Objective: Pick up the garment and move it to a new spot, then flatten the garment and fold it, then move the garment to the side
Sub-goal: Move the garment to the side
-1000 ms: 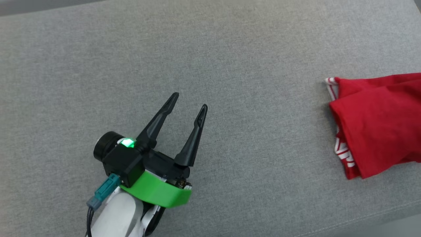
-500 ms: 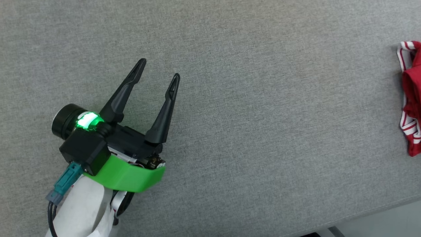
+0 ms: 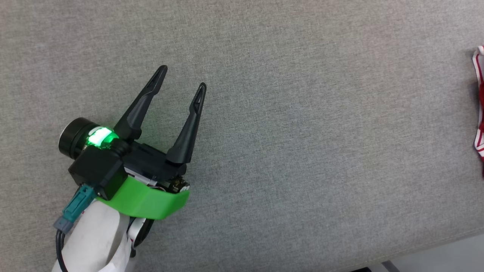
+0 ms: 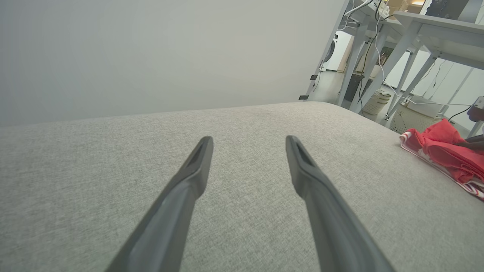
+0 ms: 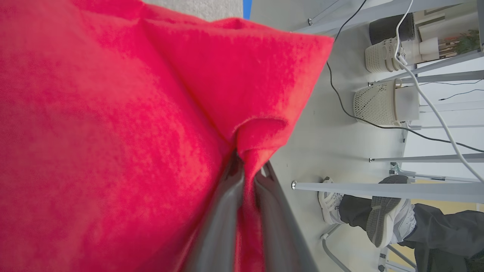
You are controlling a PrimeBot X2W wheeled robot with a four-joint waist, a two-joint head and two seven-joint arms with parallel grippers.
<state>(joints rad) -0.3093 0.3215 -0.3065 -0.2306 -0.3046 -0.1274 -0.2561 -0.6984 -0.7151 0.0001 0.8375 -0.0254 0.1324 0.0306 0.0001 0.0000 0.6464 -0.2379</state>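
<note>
Right gripper (image 5: 247, 172): pinching a shirt (image 5: 113, 113) fold at the far right; left gripper (image 3: 183, 76): idling spread, well apart leftward.

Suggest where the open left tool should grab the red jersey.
The striped trim edge of the red jersey, approached low across the grey fabric surface from the left tool's side: it lies flat and nearest, while the right tool pinches another fold.
</note>
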